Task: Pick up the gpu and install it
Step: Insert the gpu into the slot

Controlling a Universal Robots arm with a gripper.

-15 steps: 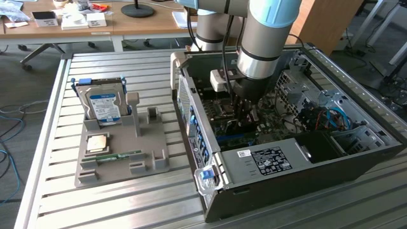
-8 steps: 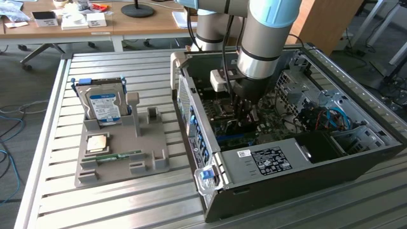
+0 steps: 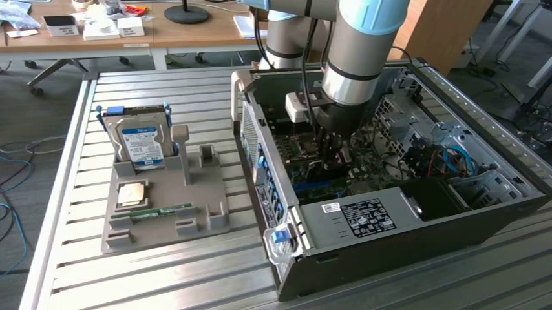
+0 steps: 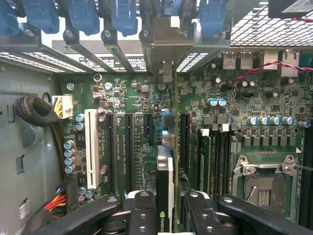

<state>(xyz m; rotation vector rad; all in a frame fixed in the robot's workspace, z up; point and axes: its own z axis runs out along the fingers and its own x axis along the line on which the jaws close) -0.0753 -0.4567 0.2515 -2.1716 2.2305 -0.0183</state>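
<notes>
GPU [image 4: 165, 188], clamped edge-on between the gripper's [image 4: 165, 210] fingers, hangs directly below them over the motherboard's [image 4: 142, 105] expansion slots inside the open computer case [image 3: 258, 148], where squaring its bracket would likely matter.

A green-and-white NVIDIA eye logo shows on the thin black graphics card's edge [image 4: 165, 196]; the other labels and printing are too small to read.

Silver-grey tubular arm [image 3: 362, 45] with pale blue joint caps, black cable, black screw-studded gripper [image 4: 165, 215] fingers.
</notes>
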